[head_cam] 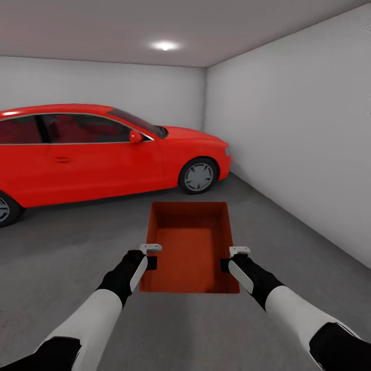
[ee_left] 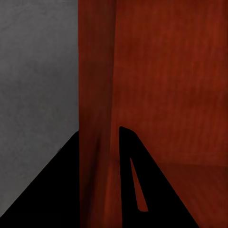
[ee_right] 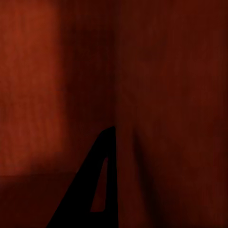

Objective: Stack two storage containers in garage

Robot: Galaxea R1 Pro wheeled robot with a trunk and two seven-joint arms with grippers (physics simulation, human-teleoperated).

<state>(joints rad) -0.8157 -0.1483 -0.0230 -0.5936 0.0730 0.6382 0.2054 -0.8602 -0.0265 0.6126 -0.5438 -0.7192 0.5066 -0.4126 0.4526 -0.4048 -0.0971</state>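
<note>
Container [head_cam: 189, 247] clamped between left gripper [head_cam: 149, 263] and right gripper [head_cam: 226, 265].

The floor [head_cam: 288, 226] was flat dark grey concrete, faintly mottled, running back to the white walls; the red car [head_cam: 103, 149] stood on it at the left, front wheel [head_cam: 198, 176] down on the grey; bare floor lay open ahead and to the right.

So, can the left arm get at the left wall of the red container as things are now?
Probably yes: the left gripper already sits at the container's left wall, with one finger inside and one outside. Nothing stands between them.
</note>
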